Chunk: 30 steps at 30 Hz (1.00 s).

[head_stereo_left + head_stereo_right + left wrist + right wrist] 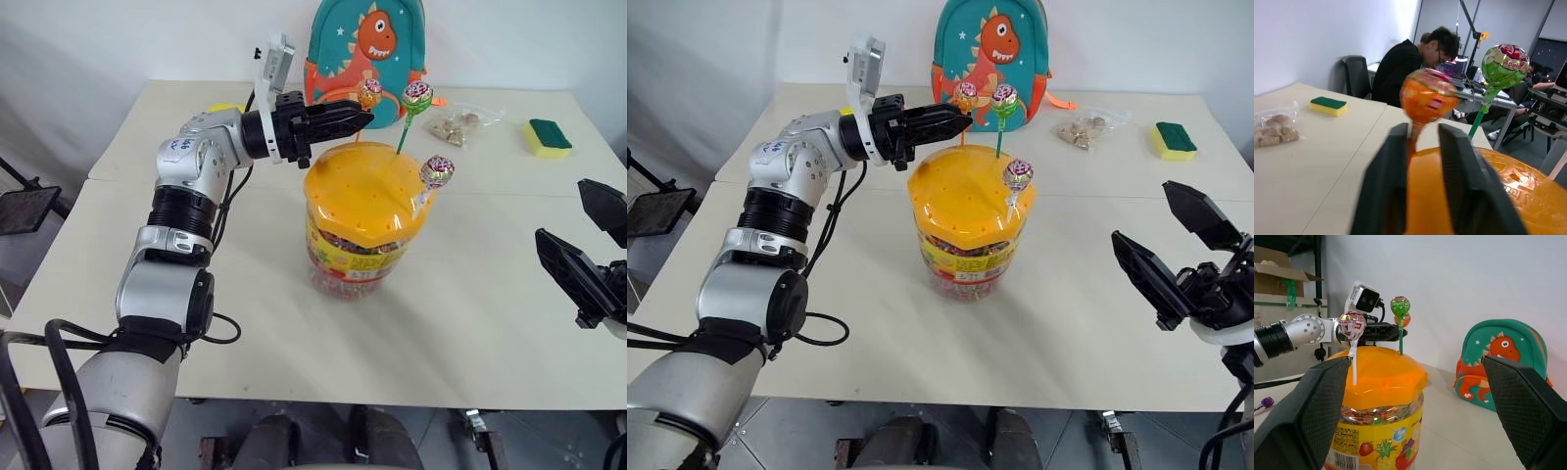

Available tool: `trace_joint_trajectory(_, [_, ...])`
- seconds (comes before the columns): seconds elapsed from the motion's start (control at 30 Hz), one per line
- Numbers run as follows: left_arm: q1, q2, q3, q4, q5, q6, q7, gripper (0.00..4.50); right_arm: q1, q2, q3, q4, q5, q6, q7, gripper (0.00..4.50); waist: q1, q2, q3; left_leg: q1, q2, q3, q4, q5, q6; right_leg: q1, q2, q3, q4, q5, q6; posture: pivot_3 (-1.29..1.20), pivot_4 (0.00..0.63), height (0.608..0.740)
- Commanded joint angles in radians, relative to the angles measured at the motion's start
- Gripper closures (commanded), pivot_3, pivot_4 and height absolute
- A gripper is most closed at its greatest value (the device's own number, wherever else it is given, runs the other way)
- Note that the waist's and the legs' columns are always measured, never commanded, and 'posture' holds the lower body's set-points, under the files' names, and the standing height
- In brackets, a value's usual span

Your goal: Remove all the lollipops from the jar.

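Observation:
The jar (358, 255) stands mid-table, a clear tub under a wavy orange lid (353, 191). Three lollipops stand in the lid: orange (370, 93), green-pink (417, 95) and pinkish-silver (437, 170). My left gripper (364, 119) reaches in level from the left, just above the lid. It is closing on the orange lollipop's stick (1413, 139), right below the head (1429, 95). My right gripper (1138, 210) hovers open and holds nothing, to the right of the jar. A purple lollipop (1265, 403) lies on the table near my left arm.
A teal dinosaur backpack (367, 49) stands behind the jar. A bag of snacks (458, 125) and a yellow-green sponge (546, 137) lie at the back right. The white table (470, 323) is bare in front of the jar. A person (1410, 63) sits at a desk beyond.

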Motion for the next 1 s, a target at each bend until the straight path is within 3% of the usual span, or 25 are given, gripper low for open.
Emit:
trace_joint_trajectory(0.03, [-0.041,0.021,0.128,-0.014,-0.071,0.011,0.088,4.47,-0.033,0.001,0.012,-0.011,0.001,-0.023,-0.003,0.0,-0.001,0.0,0.0,0.0,0.0,0.0,0.0,0.0,0.0,0.0,0.0,0.0,0.0,0.0,0.0,0.0,0.15,0.74])
trace_joint_trajectory(0.17, [-0.02,0.1,0.291,-0.025,-0.132,0.082,0.294,4.47,-0.095,0.0,0.061,0.021,-0.008,-0.021,0.012,0.0,-0.011,0.0,0.0,0.0,0.001,-0.001,0.0,0.0,0.0,0.0,0.0,0.0,0.0,0.0,0.0,0.0,0.15,0.74])
trace_joint_trajectory(0.27, [0.092,0.196,0.255,-0.113,-0.036,0.125,0.409,4.47,-0.153,0.008,0.096,0.042,-0.007,-0.031,0.034,0.0,-0.027,0.001,0.0,0.001,0.001,-0.001,-0.001,0.0,0.0,0.0,0.0,0.0,0.0,0.0,0.0,0.0,0.15,0.74])
trace_joint_trajectory(0.33, [0.22,0.263,0.257,-0.228,-0.01,0.222,0.499,4.47,-0.178,-0.015,0.131,0.064,-0.037,-0.033,0.095,0.0,-0.031,0.002,-0.001,0.003,0.001,0.0,-0.003,0.0,-0.001,0.0,0.0,0.001,0.001,0.0,0.0,0.0,0.15,0.74])
trace_joint_trajectory(0.5, [0.704,0.494,0.226,-0.691,0.016,0.496,0.529,4.47,-0.23,-0.057,0.198,0.133,-0.085,-0.025,0.207,0.0,-0.041,-0.002,0.001,0.001,0.001,-0.003,-0.002,-0.001,-0.001,-0.001,-0.004,0.007,0.001,0.0,-0.001,0.0,0.15,0.74])
trace_joint_trajectory(0.57, [0.875,0.551,0.271,-0.84,0.008,0.658,0.582,4.47,-0.238,-0.071,0.223,0.157,-0.103,-0.022,0.251,0.0,-0.034,-0.004,0.002,-0.001,0.002,-0.006,-0.001,-0.002,-0.002,-0.001,-0.005,0.008,0.0,0.0,-0.001,0.0,0.15,0.74])
trace_joint_trajectory(0.7, [1.033,0.558,0.347,-1.007,-0.041,0.835,0.625,4.47,-0.245,-0.08,0.246,0.186,-0.119,-0.016,0.297,0.0,-0.015,-0.002,0.001,-0.001,0.001,-0.015,0.0,-0.002,-0.002,0.005,-0.006,0.008,-0.006,-0.001,-0.001,0.0,0.15,0.74])
trace_joint_trajectory(0.87, [1.065,0.523,0.364,-1.033,-0.033,0.857,0.659,4.47,-0.252,-0.086,0.265,0.196,-0.13,-0.008,0.328,0.0,-0.012,-0.002,0.001,-0.001,0.0,-0.016,0.0,-0.002,-0.003,0.004,-0.006,0.011,-0.005,-0.001,-0.001,0.0,0.15,0.74])
trace_joint_trajectory(1.0, [1.084,0.531,0.342,-1.013,-0.026,0.804,0.639,3.44,-0.236,-0.09,0.25,0.194,-0.128,-0.006,0.339,0.0,-0.023,-0.002,0.001,-0.001,0.0,-0.016,-0.001,-0.002,-0.004,0.003,-0.005,0.011,-0.005,-0.001,-0.001,0.0,0.15,0.74])
